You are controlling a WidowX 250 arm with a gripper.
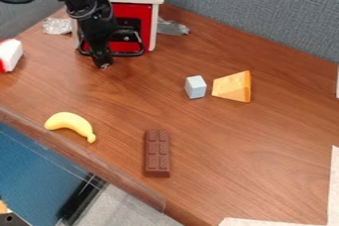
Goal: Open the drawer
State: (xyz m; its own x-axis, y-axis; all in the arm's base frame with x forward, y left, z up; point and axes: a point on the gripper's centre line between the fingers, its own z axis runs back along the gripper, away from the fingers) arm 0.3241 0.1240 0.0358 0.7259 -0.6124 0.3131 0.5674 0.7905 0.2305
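"How far along?"
"The flat red drawer (127,10), at the wood-grained table's (265,141) far corner, looks shut; I judge the whole pull is left."
"And the gripper (104,63)?"
"By the curved black handle (130,54); open or closed, I can't tell."
"Nearest edge?"
"1 smooth banana (69,120), 1 grid-moulded chocolate bar (157,153)."

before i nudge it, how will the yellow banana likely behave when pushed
The banana looks like smooth, stiff toy plastic, so it would probably keep its shape. Its curved body lies on its side, so it may swivel or slide across the wooden table rather than roll far.
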